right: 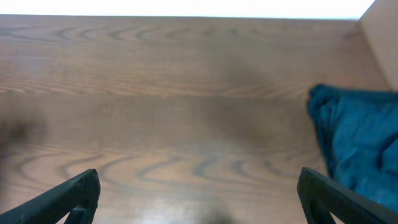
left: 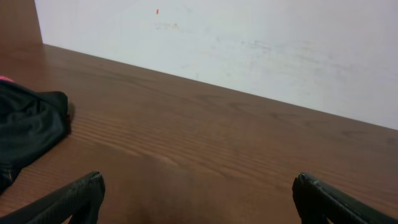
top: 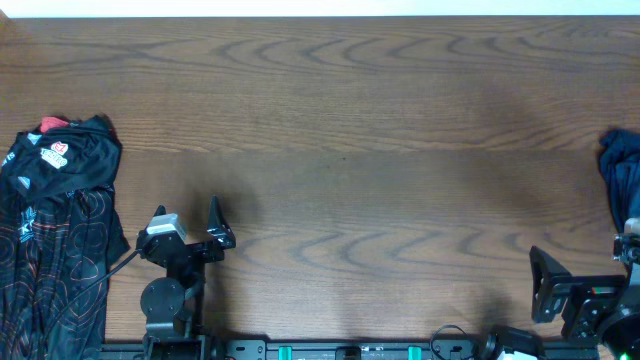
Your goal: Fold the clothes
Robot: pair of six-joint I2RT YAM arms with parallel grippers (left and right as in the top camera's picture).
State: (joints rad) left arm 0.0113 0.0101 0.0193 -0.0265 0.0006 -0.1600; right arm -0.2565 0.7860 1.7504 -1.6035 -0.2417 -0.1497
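Observation:
A black garment with red and white print (top: 55,225) lies crumpled at the table's left edge; its black edge also shows in the left wrist view (left: 28,127). A dark blue garment (top: 622,180) lies bunched at the right edge and shows in the right wrist view (right: 357,140). My left gripper (top: 218,228) is open and empty near the front left, to the right of the black garment; its fingers show wide apart in the left wrist view (left: 199,199). My right gripper (top: 545,285) is open and empty at the front right, below the blue garment; it also shows in the right wrist view (right: 199,199).
The brown wooden table (top: 340,140) spans the view. A pale wall (left: 249,43) runs behind its far edge. The arm bases and a rail with green parts (top: 350,350) sit along the front edge.

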